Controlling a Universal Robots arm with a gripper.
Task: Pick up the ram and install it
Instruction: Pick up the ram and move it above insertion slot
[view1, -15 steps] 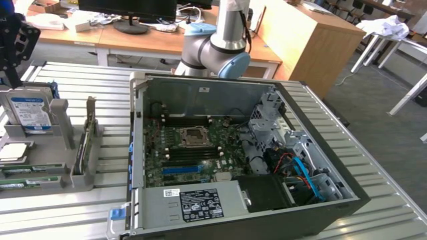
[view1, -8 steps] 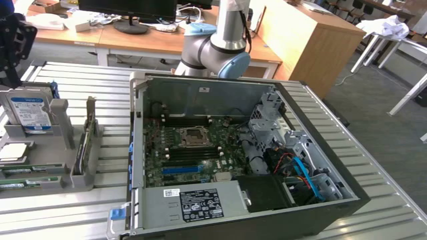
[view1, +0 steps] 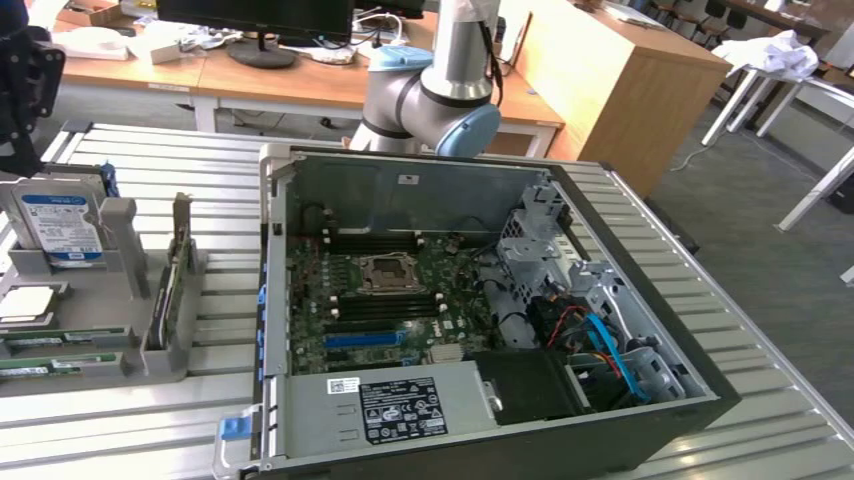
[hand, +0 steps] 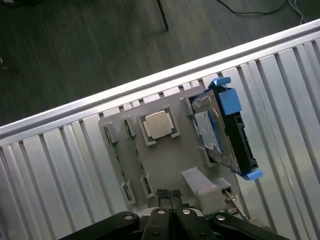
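Wrist view looked down on a matte grey plastic holder (hand: 170, 165) resting on the ribbed aluminium counter (hand: 50, 170). The gripper (hand: 170, 194) hung near the holder's edge, its black fingers pressed together and clenched on nothing. A square, dull-metal processor (hand: 158, 125) sat in a recess, beside a boxy hard drive (hand: 207, 132) with blue plastic rails. In the exterior view, the ram (view1: 60, 363), a thin, flat green strip, lay in the holder at the exterior view's left, well apart from the open black computer case (view1: 641, 330) and its green motherboard (view1: 320, 300).
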